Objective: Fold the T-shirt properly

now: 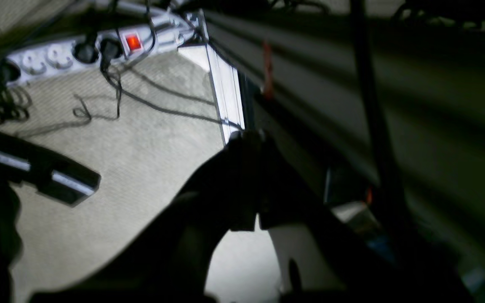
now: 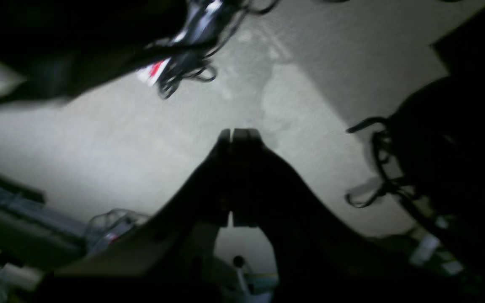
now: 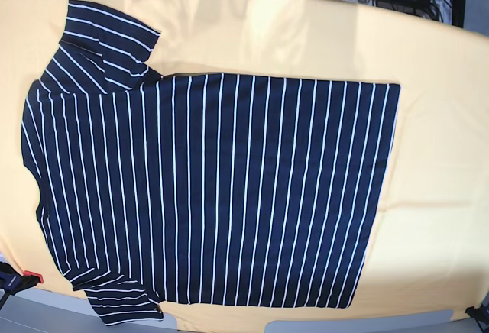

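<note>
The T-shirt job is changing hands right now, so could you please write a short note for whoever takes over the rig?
Left gripper: shut, holding nothing, off the table with carpet and a power strip behind it.
Right gripper: shut, empty, also over the carpet.
Neither arm shows in the base view.
T-shirt: spread flat on the yellow-orange cloth, collar end toward that view's left, hem toward its right, both sleeves out.
Done: shirt laid out; no fold visible.
Left: all the folding, sleeves and body.
</note>
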Controlling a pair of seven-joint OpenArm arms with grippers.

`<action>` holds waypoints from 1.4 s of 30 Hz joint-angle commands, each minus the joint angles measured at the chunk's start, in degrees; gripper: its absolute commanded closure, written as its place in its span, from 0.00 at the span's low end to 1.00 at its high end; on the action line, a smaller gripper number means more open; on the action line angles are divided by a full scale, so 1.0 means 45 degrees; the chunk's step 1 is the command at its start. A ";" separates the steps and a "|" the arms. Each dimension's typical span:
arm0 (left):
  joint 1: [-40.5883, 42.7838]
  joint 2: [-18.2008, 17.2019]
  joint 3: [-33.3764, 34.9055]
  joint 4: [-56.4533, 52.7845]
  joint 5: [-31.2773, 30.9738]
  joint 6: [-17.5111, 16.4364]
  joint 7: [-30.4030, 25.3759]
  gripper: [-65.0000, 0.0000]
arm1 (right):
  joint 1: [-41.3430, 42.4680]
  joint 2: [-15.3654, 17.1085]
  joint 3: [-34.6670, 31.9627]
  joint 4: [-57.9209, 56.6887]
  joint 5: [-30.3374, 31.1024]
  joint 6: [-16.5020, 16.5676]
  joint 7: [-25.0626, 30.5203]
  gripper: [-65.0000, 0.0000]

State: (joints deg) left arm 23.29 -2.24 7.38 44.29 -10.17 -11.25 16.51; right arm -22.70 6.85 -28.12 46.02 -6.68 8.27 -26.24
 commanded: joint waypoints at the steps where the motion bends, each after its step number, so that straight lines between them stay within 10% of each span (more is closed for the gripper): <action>1: 0.0442 0.0049 0.0029 0.0515 -0.0364 -0.0355 0.0102 1.00 | -0.0408 0.0010 -0.0015 0.0559 0.0000 0.0131 -0.0277 1.00; 10: 0.3575 -0.1360 0.0029 0.5406 -0.1146 -0.0845 0.1345 1.00 | -0.3711 0.1064 -0.0015 0.5309 0.0141 0.0350 -0.2074 1.00; 20: 0.7261 -0.4483 0.0015 1.1502 -0.0675 -0.0787 0.1812 1.00 | -0.7776 0.3317 -0.0015 1.1574 -0.0228 -0.1268 -0.3385 1.00; 29: 0.9816 -0.6348 -0.0714 1.5892 0.1195 0.0136 0.2210 1.00 | -1.0797 0.4648 -0.0015 1.5922 -0.4022 -0.3507 -0.4328 1.00; 42: 1.1491 -0.6523 -0.4449 2.0157 0.1530 0.0131 0.2516 1.00 | -1.1623 0.4658 -0.0015 1.9118 -0.9194 -0.5566 -0.5440 1.00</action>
State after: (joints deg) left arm 74.08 -31.44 -12.56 134.54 -3.07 -10.74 27.79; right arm -73.69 27.62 -28.08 131.11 -47.42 -15.97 -50.85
